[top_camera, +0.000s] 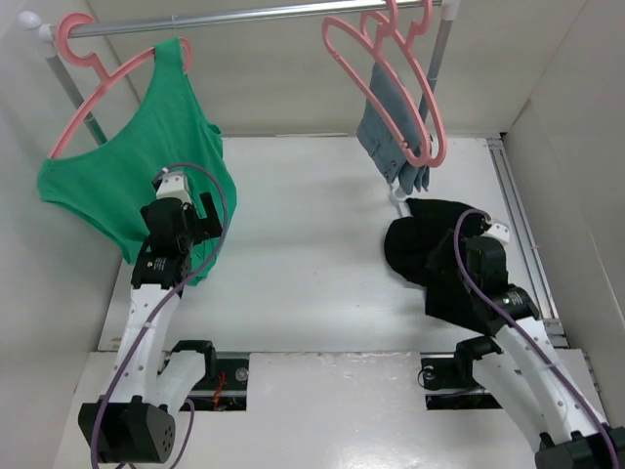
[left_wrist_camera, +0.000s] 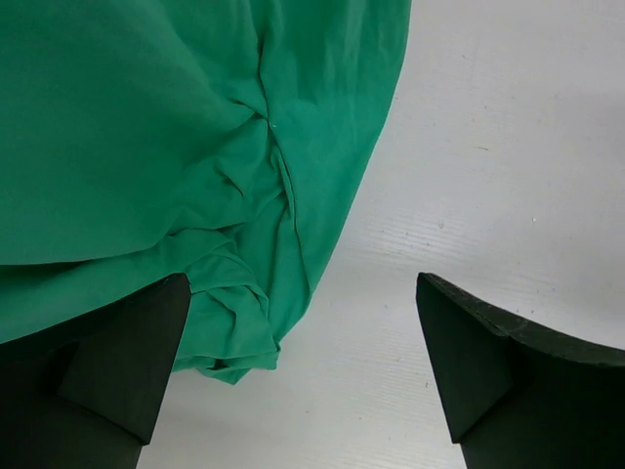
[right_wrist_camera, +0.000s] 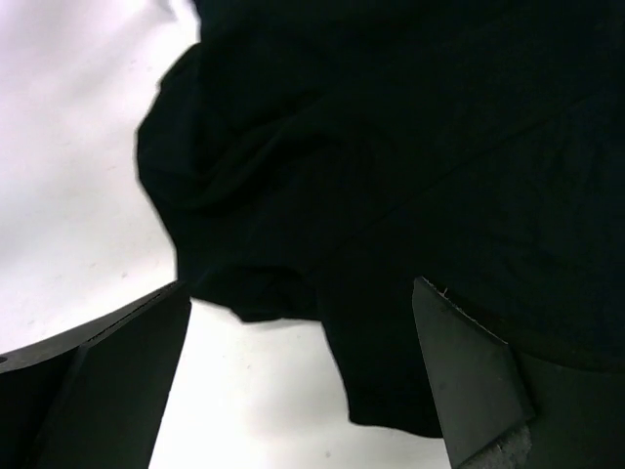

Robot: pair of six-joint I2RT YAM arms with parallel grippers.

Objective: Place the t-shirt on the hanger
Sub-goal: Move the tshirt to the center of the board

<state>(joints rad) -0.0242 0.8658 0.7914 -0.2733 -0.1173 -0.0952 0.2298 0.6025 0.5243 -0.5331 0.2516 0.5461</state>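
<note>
The black t-shirt (top_camera: 422, 256) lies crumpled on the white table at the right, below the rail. It fills the upper part of the right wrist view (right_wrist_camera: 391, 147). My right gripper (top_camera: 479, 227) hangs over it, open, and its fingers straddle the shirt's near edge (right_wrist_camera: 301, 293) without holding it. A bare salmon-pink hanger (top_camera: 328, 35) hangs on the rail at the upper right. My left gripper (top_camera: 190, 195) is open and empty (left_wrist_camera: 303, 283) at the lower hem of the green top.
A green tank top (top_camera: 132, 181) hangs on a pink hanger (top_camera: 73, 44) at the left of the metal rail (top_camera: 244, 15); its hem hangs above the table (left_wrist_camera: 225, 195). A grey-blue garment (top_camera: 386, 122) hangs on another pink hanger at the right. White walls enclose the table.
</note>
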